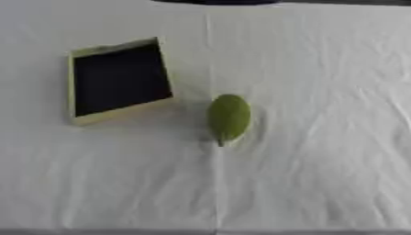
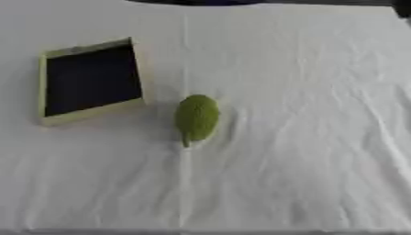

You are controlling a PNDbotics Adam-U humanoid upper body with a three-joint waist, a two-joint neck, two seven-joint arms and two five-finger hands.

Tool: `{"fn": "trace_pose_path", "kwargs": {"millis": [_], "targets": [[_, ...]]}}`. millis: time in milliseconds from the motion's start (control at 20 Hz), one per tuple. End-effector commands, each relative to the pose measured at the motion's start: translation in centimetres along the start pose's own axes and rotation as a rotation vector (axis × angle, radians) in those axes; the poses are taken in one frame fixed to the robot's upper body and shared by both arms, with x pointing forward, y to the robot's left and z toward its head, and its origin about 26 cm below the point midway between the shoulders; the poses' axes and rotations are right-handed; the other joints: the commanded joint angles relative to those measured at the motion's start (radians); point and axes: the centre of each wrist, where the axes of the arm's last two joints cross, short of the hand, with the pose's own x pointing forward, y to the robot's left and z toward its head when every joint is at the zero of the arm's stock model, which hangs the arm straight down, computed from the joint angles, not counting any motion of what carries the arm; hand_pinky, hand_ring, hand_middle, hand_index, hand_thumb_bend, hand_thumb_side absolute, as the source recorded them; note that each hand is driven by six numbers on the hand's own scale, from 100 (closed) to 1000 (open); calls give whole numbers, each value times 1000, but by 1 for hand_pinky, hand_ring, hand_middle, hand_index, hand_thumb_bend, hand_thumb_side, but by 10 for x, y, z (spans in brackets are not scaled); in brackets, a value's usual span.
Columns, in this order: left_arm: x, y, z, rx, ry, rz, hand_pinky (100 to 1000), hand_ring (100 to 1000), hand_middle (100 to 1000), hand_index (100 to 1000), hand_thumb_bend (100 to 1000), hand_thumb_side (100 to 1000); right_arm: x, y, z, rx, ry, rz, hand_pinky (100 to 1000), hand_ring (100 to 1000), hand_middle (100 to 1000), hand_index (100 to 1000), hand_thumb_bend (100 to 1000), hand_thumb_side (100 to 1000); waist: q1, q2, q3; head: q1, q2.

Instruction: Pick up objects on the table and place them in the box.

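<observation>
A green oval fruit-like object [image 1: 229, 117] with a short stem at its lower end lies on the white cloth, near the middle of the table. To its left stands a shallow square box [image 1: 120, 118] with pale yellow walls and a dark inside, slightly rotated; nothing is in it. The fruit rests just off the box's lower right corner, apart from it. Neither of my hands shows in either eye view.
A white wrinkled tablecloth [image 1: 321, 160] covers the whole table. A dark shape [image 1: 217, 2] lies along the far edge at the top, and a dark bit [image 2: 404, 7] shows in the top right corner.
</observation>
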Motion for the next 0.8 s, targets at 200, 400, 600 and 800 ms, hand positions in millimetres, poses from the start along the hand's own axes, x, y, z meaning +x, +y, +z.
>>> {"fn": "trace_pose_path", "kwargs": {"millis": [200, 400, 600, 800], "targets": [[6, 1, -6, -21, -29, 0, 748, 780, 618, 712, 178, 543, 7, -7, -16, 183, -90, 131, 799, 837, 840, 877, 229, 509, -1, -22, 4, -11, -11], [6, 0, -6, -22, -27, 2, 748, 781, 618, 712, 176, 546, 9, -2, -23, 254, -125, 178, 797, 833, 836, 875, 238, 520, -3, -22, 8, -15, -10], [6, 0, -6, -23, -27, 4, 748, 781, 618, 712, 176, 545, 10, 6, -28, 321, -156, 206, 798, 835, 838, 877, 239, 523, -5, -22, 11, -17, -10], [6, 0, -5, -27, -25, 6, 747, 782, 617, 712, 175, 547, 12, 8, -33, 374, -198, 219, 800, 839, 841, 879, 245, 522, -6, -23, 12, -21, -8]]}}
